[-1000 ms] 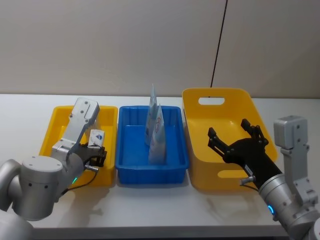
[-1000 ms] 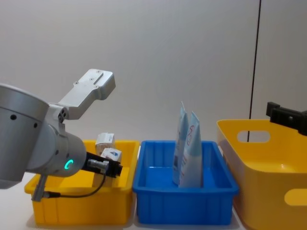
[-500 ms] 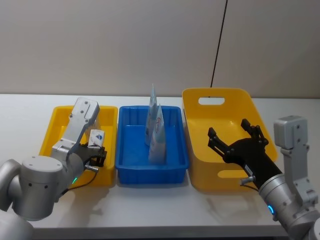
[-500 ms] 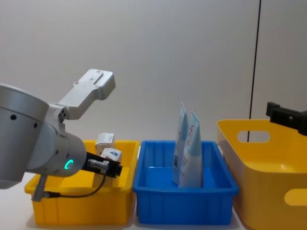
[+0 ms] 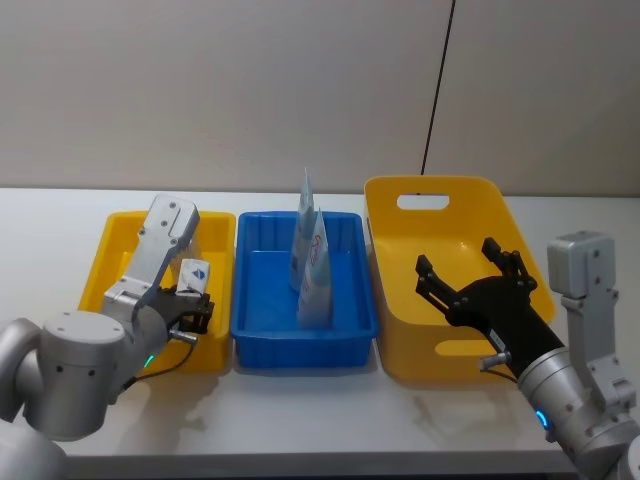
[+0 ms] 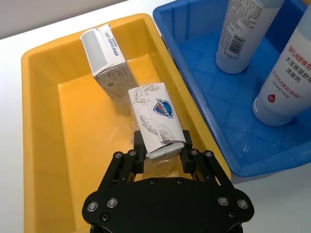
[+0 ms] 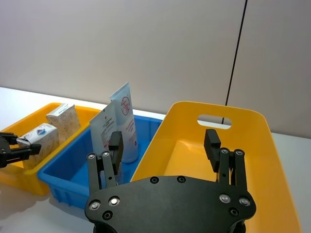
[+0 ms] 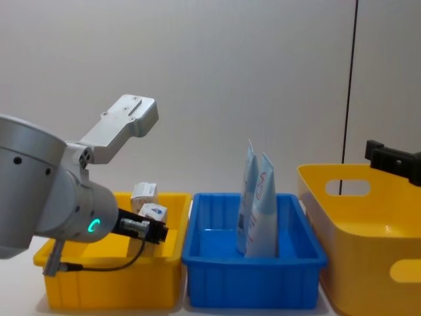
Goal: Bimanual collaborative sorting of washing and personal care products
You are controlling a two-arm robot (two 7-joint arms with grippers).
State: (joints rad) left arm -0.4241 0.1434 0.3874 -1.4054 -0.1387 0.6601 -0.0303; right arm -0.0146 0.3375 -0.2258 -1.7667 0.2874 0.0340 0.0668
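Left wrist view: our left gripper (image 6: 163, 148) clamps the white leaf-patterned cardboard pack (image 6: 155, 116) endwise, seemingly light, stiff; right gripper (image 7: 163, 141) hangs spread above yellow plastic tub (image 7: 257, 165).

- Three bins are sitting in a row on the surface (image 5: 300, 420): the left bin (image 5: 110, 250), the middle bin (image 5: 243, 290) just beside it, and the right bin (image 5: 410, 355).
- Two tubes are standing upright in the middle bin, the near tube (image 5: 313, 280) just before the far tube (image 5: 303, 225).
- The far pack (image 6: 104, 53) is standing in the left bin.
- The near pack (image 6: 158, 121) is sitting between the left gripper's (image 6: 163, 148) fingers, over the left bin, just before the far pack.
- The right gripper (image 5: 462, 262) is hanging over the right bin, fingers spread apart.
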